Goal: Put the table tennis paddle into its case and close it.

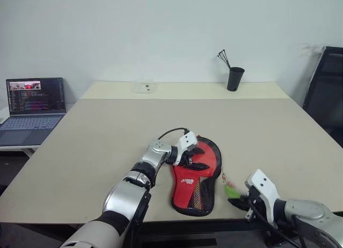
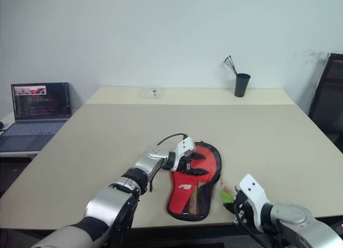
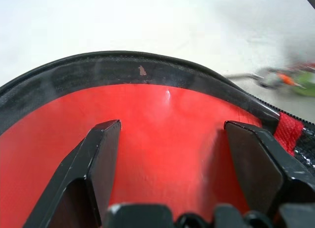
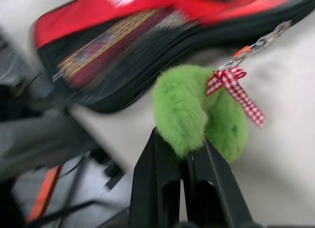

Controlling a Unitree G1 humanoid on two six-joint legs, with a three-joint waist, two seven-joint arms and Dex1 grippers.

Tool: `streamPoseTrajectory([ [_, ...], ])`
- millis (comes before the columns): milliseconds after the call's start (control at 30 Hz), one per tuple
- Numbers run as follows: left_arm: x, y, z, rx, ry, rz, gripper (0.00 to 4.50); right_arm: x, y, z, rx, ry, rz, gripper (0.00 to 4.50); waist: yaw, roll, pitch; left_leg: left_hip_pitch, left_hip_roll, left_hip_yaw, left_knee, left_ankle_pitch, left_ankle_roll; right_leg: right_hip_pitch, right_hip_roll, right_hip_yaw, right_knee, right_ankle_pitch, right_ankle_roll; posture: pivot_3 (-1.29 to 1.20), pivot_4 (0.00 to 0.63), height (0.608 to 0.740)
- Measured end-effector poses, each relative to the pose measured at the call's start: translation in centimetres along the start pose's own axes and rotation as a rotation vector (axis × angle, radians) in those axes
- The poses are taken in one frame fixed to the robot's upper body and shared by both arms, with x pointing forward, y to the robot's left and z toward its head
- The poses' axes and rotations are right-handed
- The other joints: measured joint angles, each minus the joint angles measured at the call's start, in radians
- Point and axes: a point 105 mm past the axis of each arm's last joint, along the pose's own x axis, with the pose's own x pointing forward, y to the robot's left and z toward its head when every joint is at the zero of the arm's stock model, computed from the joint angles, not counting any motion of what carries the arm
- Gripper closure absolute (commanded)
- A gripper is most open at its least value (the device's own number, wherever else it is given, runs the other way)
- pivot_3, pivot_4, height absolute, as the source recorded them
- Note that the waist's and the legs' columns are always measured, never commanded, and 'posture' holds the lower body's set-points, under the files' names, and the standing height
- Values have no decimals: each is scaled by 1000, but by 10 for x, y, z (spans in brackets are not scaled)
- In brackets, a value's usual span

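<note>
The case (image 1: 195, 178) lies flat near the table's front edge, red side up, its mesh pocket toward me. My left gripper (image 1: 197, 158) stands open over the round end, both fingers (image 3: 103, 154) down against the red cover (image 3: 167, 110). Right of the case, at the table's edge, my right gripper (image 4: 184, 149) is shut on the fuzzy green zipper tag (image 4: 197, 110), which hangs from the case by a small chain and a checked ribbon. The same green tag (image 1: 230, 190) is pinched between that gripper's fingers. The table tennis paddle is hidden; blurred stripes show through the mesh.
A black cup with sticks (image 1: 235, 78) and a small clear object (image 1: 144, 88) stand at the table's far side. An open laptop (image 1: 35, 106) sits on a side table to the left. A black chair (image 1: 327, 87) stands at the right.
</note>
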Motion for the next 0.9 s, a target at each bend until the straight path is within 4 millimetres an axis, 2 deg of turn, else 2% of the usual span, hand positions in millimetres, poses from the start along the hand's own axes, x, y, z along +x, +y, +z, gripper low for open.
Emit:
streamPoseTrajectory([
  [100, 2, -1, 1, 2, -2, -5, 843, -11, 18, -18, 13, 72, 78, 4488, 5, 0, 0, 0, 0, -1, 0, 0, 0, 0, 0, -2, -2, 0, 0, 0, 150, 740],
  [200, 3, -2, 1, 3, -2, -7, 843, -19, 33, -24, 11, 96, 145, 4488, 6, 0, 0, -1, 0, -3, 0, 0, 0, 2, 0, -4, -4, 0, 0, 0, 150, 740],
  [267, 4, -2, 1, 4, -2, -9, 843, -24, 51, -30, 24, 119, 225, 4488, 8, 0, 0, -1, 1, -6, -1, 0, 0, 5, 0, -12, -8, 0, 0, 0, 150, 740],
  [300, 4, -2, 1, 4, -1, -10, 843, -26, 61, -31, 34, 122, 269, 4488, 12, 0, 0, 0, 1, -8, -1, 0, 0, 6, 0, -14, -9, 0, 0, 0, 150, 740],
  [433, 4, -2, 0, 1, 5, -5, 843, -30, 79, -27, 39, 99, 354, 4488, 14, 0, 0, 3, 1, -8, 0, 0, 0, 10, 0, -15, -9, 0, 0, 0, 150, 740],
  [667, 4, -2, -1, 1, 8, -6, 843, -29, 79, -22, 23, 77, 353, 4488, 14, -1, 0, 7, 1, -8, -1, -1, 0, 13, -1, -15, -10, 0, 0, 0, 150, 740],
  [767, 4, -2, -1, 1, 8, -4, 843, -31, 76, -19, 10, 79, 348, 3815, 14, -1, 0, 7, 1, -8, -1, -1, 0, 13, -1, -15, -10, 0, 0, 0, 150, 740],
  [900, 5, -2, -1, 1, 6, 1, 843, -33, 60, -17, -8, 88, 313, 2509, 15, -1, 0, 7, 1, -9, -1, -1, 0, 13, -1, -15, -10, 0, 0, 0, 150, 740],
])
